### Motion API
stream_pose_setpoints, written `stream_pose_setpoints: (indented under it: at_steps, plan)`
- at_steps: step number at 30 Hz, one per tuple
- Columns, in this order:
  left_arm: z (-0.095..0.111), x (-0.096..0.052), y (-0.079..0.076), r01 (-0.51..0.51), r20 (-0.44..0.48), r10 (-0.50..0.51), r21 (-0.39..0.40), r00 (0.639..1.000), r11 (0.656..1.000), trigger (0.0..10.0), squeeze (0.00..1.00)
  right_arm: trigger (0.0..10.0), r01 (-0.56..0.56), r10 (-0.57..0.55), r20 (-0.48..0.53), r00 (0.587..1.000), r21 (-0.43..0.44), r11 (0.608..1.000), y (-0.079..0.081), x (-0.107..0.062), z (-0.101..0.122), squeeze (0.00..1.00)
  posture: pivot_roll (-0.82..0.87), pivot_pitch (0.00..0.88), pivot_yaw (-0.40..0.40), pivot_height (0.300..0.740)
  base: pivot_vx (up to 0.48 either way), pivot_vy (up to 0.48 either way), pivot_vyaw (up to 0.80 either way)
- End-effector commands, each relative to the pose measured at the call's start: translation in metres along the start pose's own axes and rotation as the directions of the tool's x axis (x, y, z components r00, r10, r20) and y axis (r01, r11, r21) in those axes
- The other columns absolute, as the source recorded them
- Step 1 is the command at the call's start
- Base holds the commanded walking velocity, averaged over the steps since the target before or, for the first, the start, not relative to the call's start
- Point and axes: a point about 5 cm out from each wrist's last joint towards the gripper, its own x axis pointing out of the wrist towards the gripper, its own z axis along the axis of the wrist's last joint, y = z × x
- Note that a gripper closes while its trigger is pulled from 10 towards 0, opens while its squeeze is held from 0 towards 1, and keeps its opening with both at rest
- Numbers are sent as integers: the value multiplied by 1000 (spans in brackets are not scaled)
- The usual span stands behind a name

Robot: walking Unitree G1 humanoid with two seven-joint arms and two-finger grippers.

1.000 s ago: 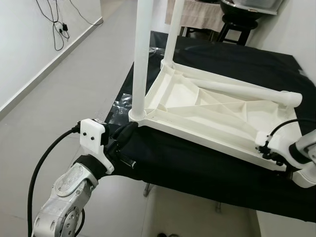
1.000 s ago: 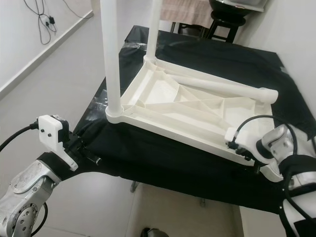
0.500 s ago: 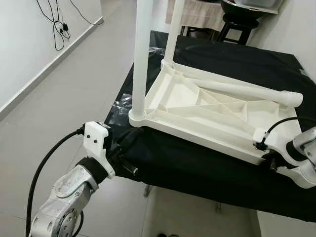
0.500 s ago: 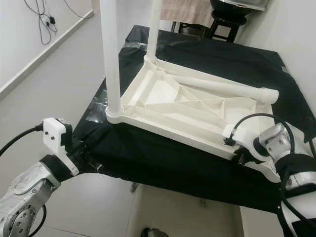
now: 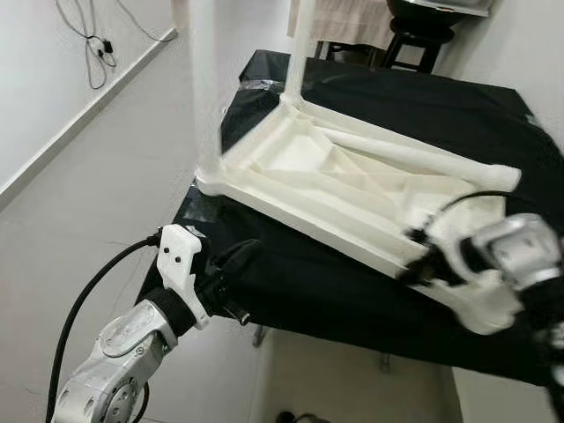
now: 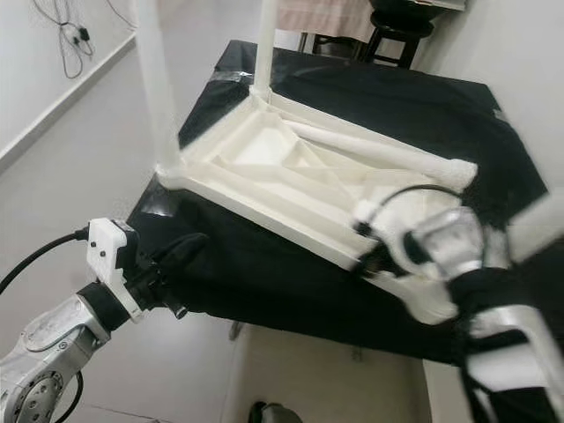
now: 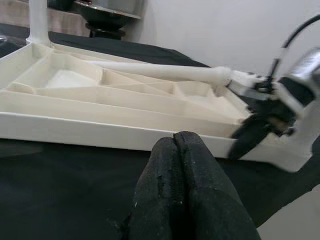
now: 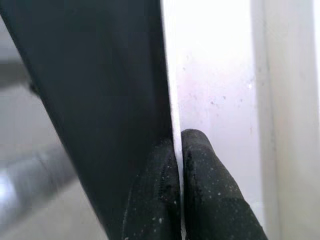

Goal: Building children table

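The white plastic children's table [image 5: 352, 189] lies upside down in the middle of the frame on a desk [image 5: 458, 115] draped in black cloth, its ribbed underside facing up. Two legs [image 5: 204, 88] already stand upright from the corners toward the upper left, and a third loose leg [image 5: 414, 157] lies across the tray-like underside, toward the upper right.

The right gripper [image 8: 175, 185] is at the table's near rim at lower right, its fingers narrowed onto the thin white edge, one finger on each side. The left gripper [image 5: 236, 260] hovers at lower left, just off the desk's near corner, fingers pressed together and holding nothing; in its wrist view it points at the table's long side wall.

The table looks like light, hollow moulded plastic: stiff across the ribs, but smooth and likely slippery under rubber fingers. The rim is probably the soundest place to pinch it, as the right gripper does. The loose leg is a round tube that could roll or twist in a grasp, so taking it near the middle seems safest.

The upright legs make the piece top-heavy and could tip it toward the desk edge if it is pushed. A dark stool [image 5: 414, 35] and a wall stand close behind, at the top of the frame, and cables [image 5: 92, 48] hang at upper left.
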Motion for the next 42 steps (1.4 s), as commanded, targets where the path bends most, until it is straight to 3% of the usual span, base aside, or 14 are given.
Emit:
stream_pose_setpoints:
  at_steps: [1, 7, 12, 14, 17, 20, 21, 23, 24, 27, 28, 29, 30, 42]
  plan:
    - [0, -2, -3, 19, -15, -18, 5, 1000, 1000, 10000, 0, 0, 50, -59, 110, 992, 81, 995, 2, 6, 24, 0, 24, 134, -113, 740, 0, 0, 0]
    - [-1, -2, -4, 22, -18, -22, 7, 1000, 1000, 10000, 0, 0, 257, -292, 101, 951, 269, 928, 5, 36, 40, 0, 29, 130, -112, 740, 0, 0, 0]
    - [-1, -2, -4, 22, -18, -22, 8, 1000, 1000, 10000, 0, 0, 335, -373, 75, 925, 300, 893, 1, 36, 35, 0, 24, 127, -113, 740, 0, 0, 0]
    - [-1, -2, -4, 24, -16, -24, 5, 1000, 1000, 10000, 0, 0, 432, -477, 38, 878, 365, 825, -12, 24, 25, 0, 19, 123, -118, 740, 0, 0, 0]
    - [-1, -2, -4, 25, -15, -25, 4, 1000, 1000, 10000, 0, 0, 462, -512, 23, 859, 393, 795, -14, 19, 23, 0, 17, 121, -119, 740, 0, 0, 0]
    - [-1, -2, -4, 27, -14, -27, 3, 1000, 1000, 10000, 0, 0, 429, -494, 46, 868, 431, 794, 3, 29, 33, 0, 21, 119, -119, 740, 0, 0, 0]
    - [-1, -2, -4, 27, -14, -27, 4, 1000, 1000, 10000, 0, 1804, 398, -471, 97, 877, 402, 824, 12, 36, 40, 0, 20, 119, -117, 740, 0, 0, 0]
    - [-1, -2, -4, 26, -15, -26, 5, 1000, 1000, 10000, 0, 1804, 370, -447, 155, 881, 363, 855, 21, 42, 48, 0, 20, 119, -117, 740, 0, 0, 0]
    - [-1, -2, -4, 26, -15, -26, 5, 1000, 1000, 10000, 0, 10000, 363, -426, 170, 889, 307, 880, 26, 46, 50, 0, 20, 119, -117, 740, 0, 0, 0]
    - [-1, -2, -4, 26, -15, -26, 5, 1000, 1000, 10000, 0, 10000, 367, -422, 169, 891, 280, 887, 29, 49, 52, 0, 20, 119, -117, 740, 0, 0, 0]
    - [-1, -2, -4, 26, -15, -26, 6, 1000, 1000, 10000, 0, 10000, 348, -396, 189, 898, 244, 905, 35, 52, 54, 855, 23, 122, -116, 740, 0, 0, 0]
    - [-1, -2, -4, 26, -15, -26, 6, 1000, 1000, 10000, 0, 10000, 348, -396, 189, 898, 244, 905, 35, 52, 54, 855, 23, 122, -116, 740, 0, 0, 0]
    - [-1, -2, -4, 26, -14, -26, 6, 1000, 1000, 10000, 0, 10000, 330, -380, 208, 901, 241, 913, 38, 53, 56, 1000, 20, 124, -115, 740, 0, 0, 0]
    - [1, -1, -4, 25, -9, -24, 9, 1000, 1000, 10000, 0, 10000, 168, -215, 453, 865, 143, 975, 49, 25, 65, 1000, 10, 129, -116, 740, 0, 0, 0]
